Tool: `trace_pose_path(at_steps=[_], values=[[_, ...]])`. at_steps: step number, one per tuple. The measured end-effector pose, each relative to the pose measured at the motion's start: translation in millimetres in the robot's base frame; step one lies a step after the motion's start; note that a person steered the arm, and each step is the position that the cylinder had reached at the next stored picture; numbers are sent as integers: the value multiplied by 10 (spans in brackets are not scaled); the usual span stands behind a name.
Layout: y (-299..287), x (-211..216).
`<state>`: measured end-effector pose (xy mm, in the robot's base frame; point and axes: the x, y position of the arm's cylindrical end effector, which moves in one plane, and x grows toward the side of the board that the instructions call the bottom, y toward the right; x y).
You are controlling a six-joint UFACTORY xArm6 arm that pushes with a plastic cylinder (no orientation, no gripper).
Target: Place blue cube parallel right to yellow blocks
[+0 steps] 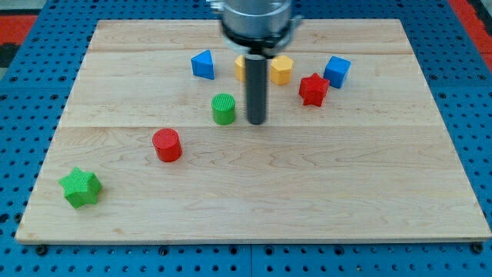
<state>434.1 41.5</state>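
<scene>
The blue cube [337,71] sits near the view's top right, just up and right of a red star block [313,89]. A yellow hexagon block [281,69] lies left of the cube. A second yellow block [241,67] lies further left, partly hidden behind my rod. My tip [256,121] moves just above the wooden board [254,208] below the yellow blocks, just right of a green cylinder [224,108]. It touches no block that I can see.
A blue triangular block [203,65] lies left of the yellow blocks. A red cylinder [167,145] stands at centre left. A green star block [81,188] lies at the bottom left. The board sits on a blue perforated surface [23,115].
</scene>
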Motion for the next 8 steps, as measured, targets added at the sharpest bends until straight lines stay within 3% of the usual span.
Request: trace_pose_path(at_steps=[1, 2, 3, 4, 5, 6, 8], values=[[1174, -60], [1251, -290], [875, -585], [449, -585], [859, -390], [1522, -553], [611, -1264]])
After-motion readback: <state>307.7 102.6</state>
